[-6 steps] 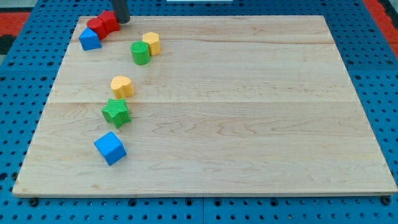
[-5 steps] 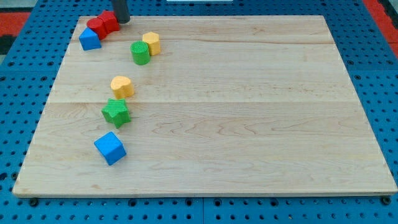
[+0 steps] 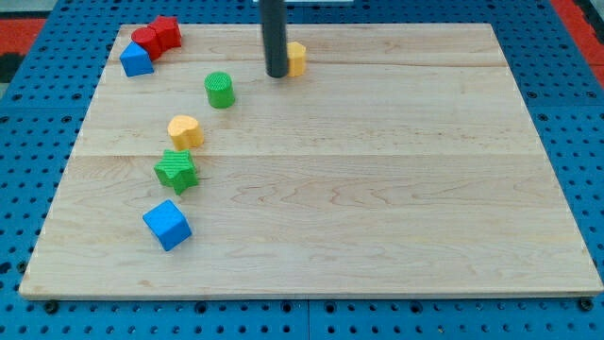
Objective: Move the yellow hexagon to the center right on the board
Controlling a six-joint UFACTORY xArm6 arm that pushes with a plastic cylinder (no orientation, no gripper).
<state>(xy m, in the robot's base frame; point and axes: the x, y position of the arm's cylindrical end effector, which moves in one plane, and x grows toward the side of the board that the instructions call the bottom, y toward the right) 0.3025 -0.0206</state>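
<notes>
My tip (image 3: 276,75) is a bare rod with no fingers to spread, touching the left side of the yellow hexagon (image 3: 296,59), far on the board (image 3: 377,189), left of centre. The rod half hides it, so I cannot tell its facing. The green cylinder (image 3: 220,90) sits left.

So the yellow hexagon (image 3: 297,59) is sitting flat on the wooden board (image 3: 377,189), up around 12 o'clock from the board's middle, a bit left of dead center and close to the top edge. Only its right half shows, plain yellow with a lighter top face; the rest is hidden behind the dark rod, whose end, my tip (image 3: 276,74), is right up against it at its 8 o'clock.
</notes>
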